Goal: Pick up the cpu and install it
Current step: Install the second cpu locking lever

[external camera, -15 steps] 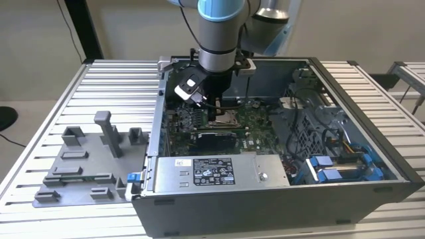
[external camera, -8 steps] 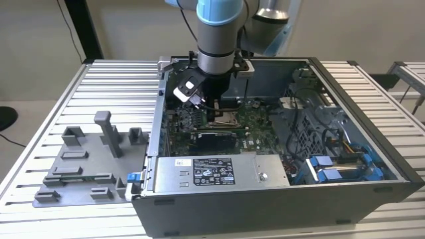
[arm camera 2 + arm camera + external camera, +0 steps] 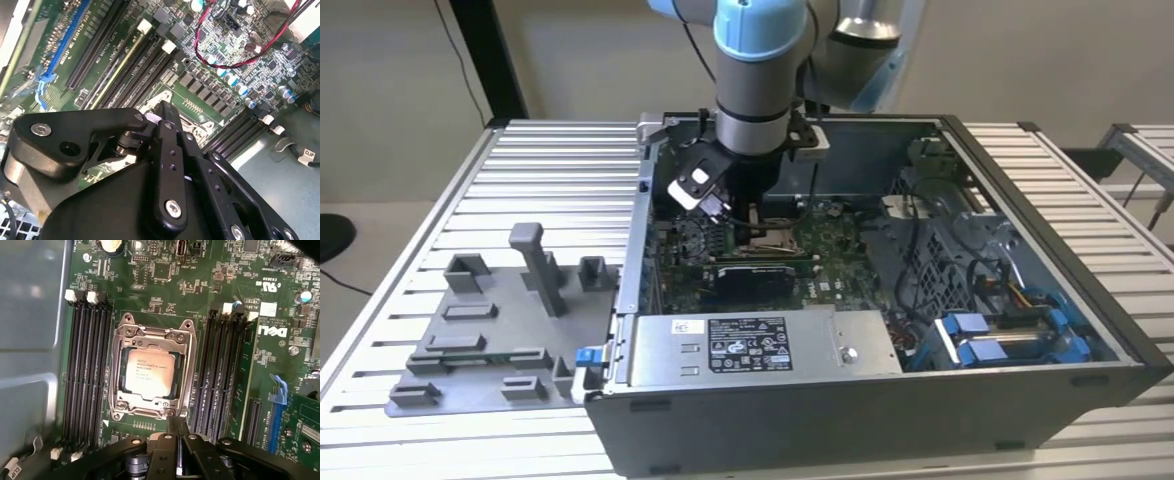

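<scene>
A ribbed metal table held an open computer case toward the exterior view's right and a grey fixture plate toward its left.

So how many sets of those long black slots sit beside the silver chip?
2: one set on one side of the chip, another set on the opposite side. The hand may hide more.

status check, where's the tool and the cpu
Tool shut, holding nothing, just above the motherboard. Cpu seated in its socket frame. Nothing between them.
</scene>
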Tool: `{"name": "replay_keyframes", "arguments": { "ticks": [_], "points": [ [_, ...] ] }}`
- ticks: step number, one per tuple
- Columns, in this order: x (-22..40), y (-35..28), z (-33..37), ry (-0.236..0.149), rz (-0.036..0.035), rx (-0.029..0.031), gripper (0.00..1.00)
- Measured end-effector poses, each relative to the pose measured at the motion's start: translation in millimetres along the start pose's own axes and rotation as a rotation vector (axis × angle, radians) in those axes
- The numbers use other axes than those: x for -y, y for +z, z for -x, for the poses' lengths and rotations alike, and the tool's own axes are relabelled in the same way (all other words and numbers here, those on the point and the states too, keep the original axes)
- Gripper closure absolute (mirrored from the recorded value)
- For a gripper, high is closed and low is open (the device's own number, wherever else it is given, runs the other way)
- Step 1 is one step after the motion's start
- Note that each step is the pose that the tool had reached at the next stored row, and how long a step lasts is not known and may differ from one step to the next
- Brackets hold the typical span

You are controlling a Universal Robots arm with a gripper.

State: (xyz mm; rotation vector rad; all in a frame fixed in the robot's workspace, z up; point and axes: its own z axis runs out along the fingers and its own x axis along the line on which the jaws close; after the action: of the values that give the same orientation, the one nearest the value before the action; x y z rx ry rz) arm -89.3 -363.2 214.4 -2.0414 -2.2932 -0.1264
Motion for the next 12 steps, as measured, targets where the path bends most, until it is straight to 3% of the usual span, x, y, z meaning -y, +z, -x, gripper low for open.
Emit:
{"name": "replay_keyframes", "arguments": {
  "ticks": [12],
  "points": [
    [3.5,11.3,0.9,0.002,0.0021,-0.0172,1.0]
  ]
}}
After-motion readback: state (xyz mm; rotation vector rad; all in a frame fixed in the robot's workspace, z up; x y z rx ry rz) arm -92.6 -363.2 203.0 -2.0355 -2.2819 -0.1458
